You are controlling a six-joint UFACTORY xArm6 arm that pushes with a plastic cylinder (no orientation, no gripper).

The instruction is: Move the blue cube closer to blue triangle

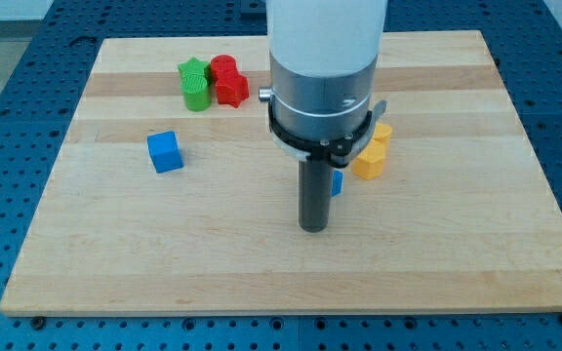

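Note:
The blue cube (165, 152) sits on the wooden board (164, 263) at the view's left. A small part of a blue block (338, 182), probably the blue triangle, shows just right of the rod; the rest is hidden behind the arm. My tip (311, 228) rests on the board near the middle, far to the right of the blue cube and slightly below the hidden blue block.
A green block (194, 84) and a red block (228, 80) touch each other at the view's top left. Two yellow blocks (372, 154) stand right of the arm, partly hidden by it. The arm's white and grey body (322, 78) covers the board's top middle.

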